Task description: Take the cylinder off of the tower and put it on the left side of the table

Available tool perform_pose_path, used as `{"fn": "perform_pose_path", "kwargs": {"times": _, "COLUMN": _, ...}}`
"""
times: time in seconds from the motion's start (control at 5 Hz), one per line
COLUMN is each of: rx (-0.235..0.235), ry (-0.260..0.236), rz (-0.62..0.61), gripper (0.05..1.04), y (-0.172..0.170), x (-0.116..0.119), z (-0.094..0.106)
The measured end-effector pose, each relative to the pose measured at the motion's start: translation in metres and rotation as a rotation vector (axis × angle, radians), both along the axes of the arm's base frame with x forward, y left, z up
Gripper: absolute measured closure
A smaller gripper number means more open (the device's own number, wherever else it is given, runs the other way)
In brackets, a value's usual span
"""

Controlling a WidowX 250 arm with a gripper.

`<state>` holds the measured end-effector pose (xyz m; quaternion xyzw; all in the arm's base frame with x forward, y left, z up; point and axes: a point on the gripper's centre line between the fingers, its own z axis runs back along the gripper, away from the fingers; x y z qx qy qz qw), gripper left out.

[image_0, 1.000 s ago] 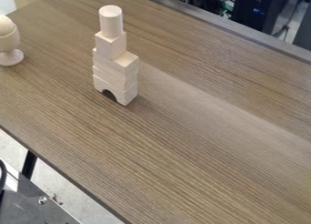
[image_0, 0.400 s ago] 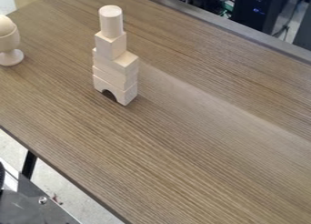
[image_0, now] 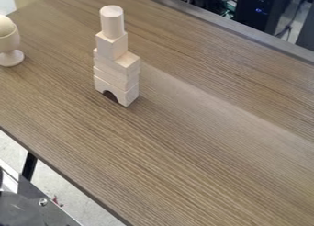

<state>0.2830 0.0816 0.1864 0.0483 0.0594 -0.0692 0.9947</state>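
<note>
From my remote seat I took the place for a lab or workroom: I saw tangled cables [image_0: 223, 1] and a black computer case [image_0: 260, 18] with blue lights behind the wood-grain table [image_0: 184, 128], and a screwed-down plate [image_0: 27, 213] above pale grey floor [image_0: 55, 181].

The brown tabletop [image_0: 202, 151] is streaked with wood grain. Near its upper left, a pale tower [image_0: 111, 48] is carried by an arched block [image_0: 129, 96]. A pale cup [image_0: 10, 58], cut by the view's left edge, is set apart on a round foot.
</note>
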Motion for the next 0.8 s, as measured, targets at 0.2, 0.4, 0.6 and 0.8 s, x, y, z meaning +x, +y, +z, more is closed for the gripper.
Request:
{"fn": "perform_pose_path", "kwargs": {"times": 0.2, "rx": 0.009, "ry": 0.03, "rz": 0.028, "gripper": 0.085, "y": 0.009, "x": -0.008, "z": -0.011}}
{"fn": "perform_pose_path", "kwargs": {"times": 0.4, "rx": 0.021, "ry": 0.05, "rz": 0.05, "gripper": 0.085, "y": 0.017, "x": -0.015, "z": -0.021}}
{"fn": "perform_pose_path", "kwargs": {"times": 0.6, "rx": 0.028, "ry": 0.052, "rz": 0.059, "gripper": 0.085, "y": 0.021, "x": -0.017, "z": -0.024}}
{"fn": "perform_pose_path", "kwargs": {"times": 0.8, "rx": 0.014, "ry": 0.063, "rz": 0.068, "gripper": 0.085, "y": 0.023, "x": -0.02, "z": -0.026}}
